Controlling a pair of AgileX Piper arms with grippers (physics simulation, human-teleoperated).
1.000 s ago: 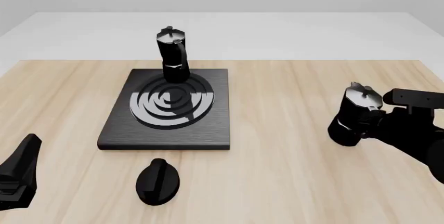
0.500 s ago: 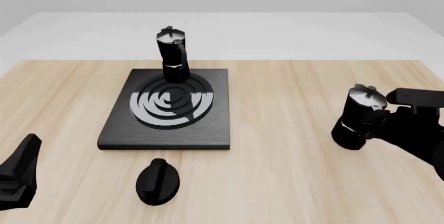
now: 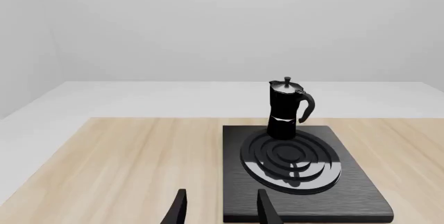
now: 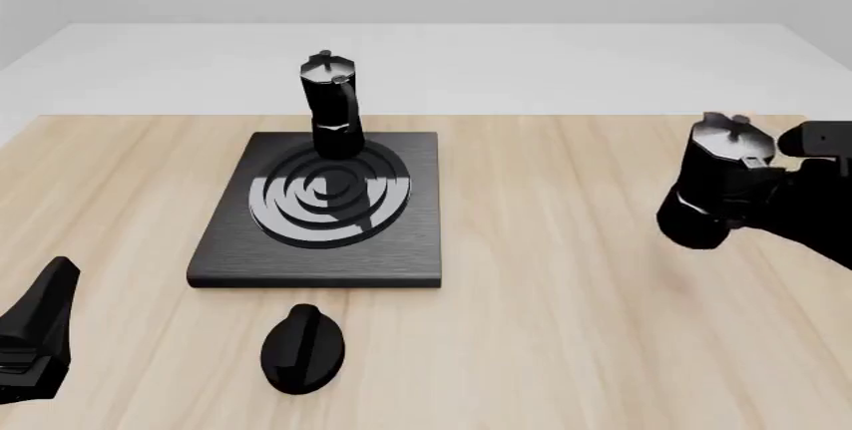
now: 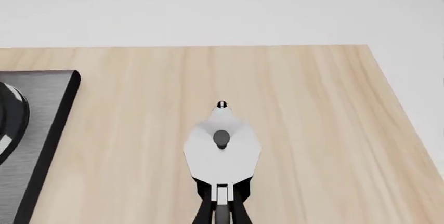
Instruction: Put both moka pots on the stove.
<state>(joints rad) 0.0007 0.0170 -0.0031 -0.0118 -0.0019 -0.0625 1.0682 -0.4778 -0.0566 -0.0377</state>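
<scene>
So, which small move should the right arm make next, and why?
Probably carry the held moka pot left toward the stove, keeping it raised. The right gripper grips it by the handle, apparently above the table, well right of the stove. The other moka pot stands on the stove's far edge, so the ring burner nearer the arms looks free.

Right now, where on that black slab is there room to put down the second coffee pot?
The stove is bare across the ring burner and its near edge. Only the far edge is crowded, where one moka pot stands. The other pot, in the right gripper, could cross the bare wood between.
</scene>
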